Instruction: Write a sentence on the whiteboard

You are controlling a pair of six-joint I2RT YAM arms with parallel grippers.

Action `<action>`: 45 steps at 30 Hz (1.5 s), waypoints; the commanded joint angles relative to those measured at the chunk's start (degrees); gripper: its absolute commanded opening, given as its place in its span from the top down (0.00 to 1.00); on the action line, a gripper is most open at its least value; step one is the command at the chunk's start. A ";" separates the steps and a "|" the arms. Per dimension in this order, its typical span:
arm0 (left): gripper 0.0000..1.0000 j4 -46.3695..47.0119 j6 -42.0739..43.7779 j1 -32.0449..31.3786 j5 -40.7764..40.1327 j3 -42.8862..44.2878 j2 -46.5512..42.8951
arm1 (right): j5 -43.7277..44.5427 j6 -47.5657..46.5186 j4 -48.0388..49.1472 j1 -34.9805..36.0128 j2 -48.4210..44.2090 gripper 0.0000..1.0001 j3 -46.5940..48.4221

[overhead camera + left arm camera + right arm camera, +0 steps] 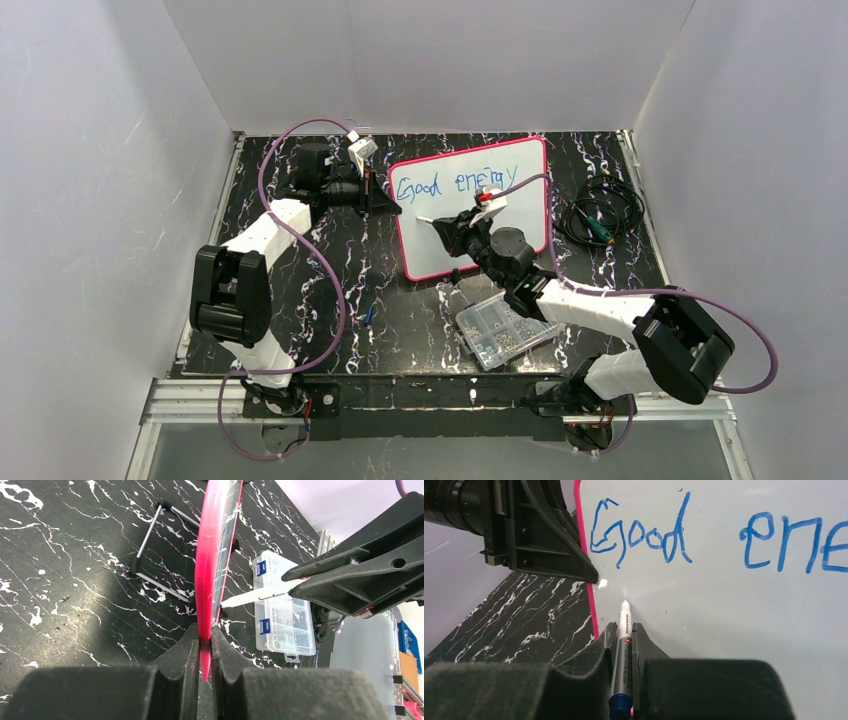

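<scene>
A black tabletop veined with white [330,260] fills the floor of a white-walled enclosure. On its far middle stands the whiteboard [425,255], a large flat white rectangle with rounded corners and a thin pink-red frame. It is propped up on a thin metal wire stand [150,555] behind it, with its written face turned toward the arms.

The left arm reaches in from the left. The left gripper [203,635] has its two black fingers pressed together on the board's pink-red frame at the left edge, pinching it. The right arm reaches in from the right, across the lower part of the board. The right gripper [624,630] is clamped on a slim white marker with a blue end [624,645], which lies lengthwise between the fingers and points at the board.

Near the right arm, on the table in front of the board's lower right corner, lies a clear plastic compartmented parts box [497,330] with its lid closed. A loose coil of black cable [598,215] lies to the right of the board, well apart from it.

Blue handwriting [455,183] runs in one line along the top of the board and reads "Good energy". The marker's tip sits just below the word "Good", near the left frame, and appears to touch the white surface. A small blue object [370,315] lies on the table between the arms, too small to identify.
</scene>
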 commanded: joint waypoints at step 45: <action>1.00 0.84 0.02 0.04 1.66 0.98 -4.58 | 2.72 -1.64 -0.89 6.09 -1.69 0.99 -0.26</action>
